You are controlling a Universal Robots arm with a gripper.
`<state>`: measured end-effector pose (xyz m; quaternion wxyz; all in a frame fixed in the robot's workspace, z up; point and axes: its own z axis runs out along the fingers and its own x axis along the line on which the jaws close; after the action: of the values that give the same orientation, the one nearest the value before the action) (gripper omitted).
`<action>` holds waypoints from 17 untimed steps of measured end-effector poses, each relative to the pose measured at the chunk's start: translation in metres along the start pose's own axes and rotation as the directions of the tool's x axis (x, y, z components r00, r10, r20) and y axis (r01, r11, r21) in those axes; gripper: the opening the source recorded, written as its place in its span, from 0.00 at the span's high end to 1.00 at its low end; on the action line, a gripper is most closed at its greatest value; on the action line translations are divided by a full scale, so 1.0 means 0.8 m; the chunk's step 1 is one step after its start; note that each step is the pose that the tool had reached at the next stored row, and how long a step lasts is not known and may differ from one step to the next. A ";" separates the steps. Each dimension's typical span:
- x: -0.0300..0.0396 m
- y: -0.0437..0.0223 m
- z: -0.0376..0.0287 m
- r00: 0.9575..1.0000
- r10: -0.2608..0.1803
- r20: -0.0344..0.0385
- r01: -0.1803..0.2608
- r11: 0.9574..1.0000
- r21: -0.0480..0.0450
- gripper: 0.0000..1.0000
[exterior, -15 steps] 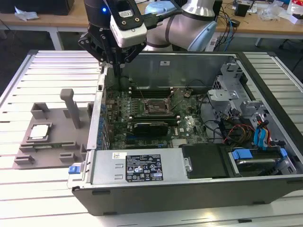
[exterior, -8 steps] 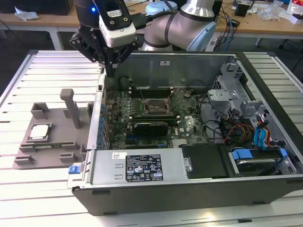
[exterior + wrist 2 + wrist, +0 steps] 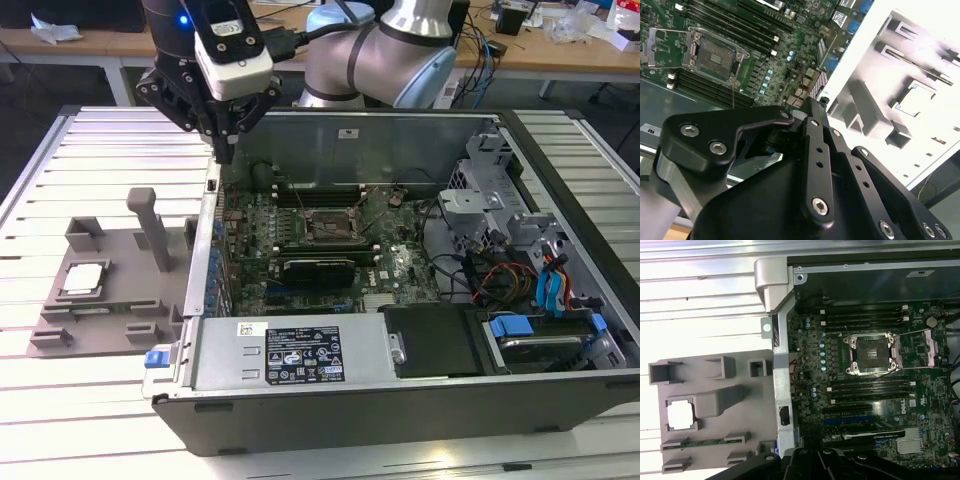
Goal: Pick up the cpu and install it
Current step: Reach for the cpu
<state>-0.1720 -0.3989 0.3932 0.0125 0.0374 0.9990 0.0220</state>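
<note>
In the exterior view, the computer case (image 3: 300, 355) lies nearest you, its labelled near panel lying flat. The gripper (image 3: 228, 150) hangs just above the case's wall on the exterior view's left, jaws pinched together on nothing. The cpu (image 3: 82, 279) rests in the grey tray (image 3: 110, 335) outside that wall, and an upright post (image 3: 152, 225) stands between them.

In the second wrist view, the fingers (image 3: 815, 150) point at that wall's edge, with the open socket (image 3: 715, 55) well apart.

In the first wrist view, the socket is bare between memory sticks (image 3: 865, 318).
</note>
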 end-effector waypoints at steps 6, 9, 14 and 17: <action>0.0082 -0.0006 -0.0003 1.000 0.000 0.000 0.000 1.000 0.000 0.89; 0.0112 -0.0008 -0.0003 1.000 0.000 0.000 0.000 1.000 0.000 0.89; 0.0186 -0.0014 -0.0005 1.000 0.000 0.000 0.000 1.000 0.000 0.89; 0.0241 -0.0018 -0.0007 1.000 0.000 0.000 0.000 1.000 0.000 0.89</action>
<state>-0.1914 -0.3988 0.3933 0.0125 0.0374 0.9990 0.0219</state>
